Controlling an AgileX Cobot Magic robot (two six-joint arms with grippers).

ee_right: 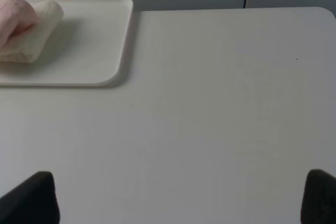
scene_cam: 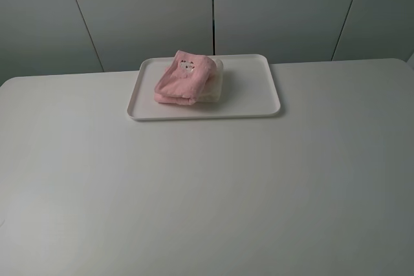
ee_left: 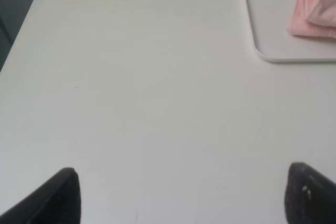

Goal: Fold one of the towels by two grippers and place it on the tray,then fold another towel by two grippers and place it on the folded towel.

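Pink towel (scene_cam: 183,79) sitting folded on top of the cream towel (scene_cam: 214,86), both lying on the tray (scene_cam: 259,88) at the far middle of the tabletop (scene_cam: 207,192). Cream one peeking out only along the right edge of the stack in the high view; showing as a rolled fold end (ee_right: 37,35) in the right wrist view. Cartoon-face patch (scene_cam: 187,65) facing up on the pink one. Stack leaning a bit toward the tray's left half, not centred.

Judging both as soft, light terry: draping and sagging if lifted by 1 point, folds likely springing open. Not slippery, not fragile. If regrasping, pinching 2 corners of a folded edge at once, 1 per pincer, keeping layers together.

Left pincer (ee_left: 181,195) standing wide open, holding nothing, hanging over bare tabletop, well apart from the tray corner. Right pincer (ee_right: 181,195) same: spread fully, empty, touching nothing, tray off to the side. Neither pincer appearing in the high view.

Reading both folds and both placements as done; only tidiness of the stack looking open to question.
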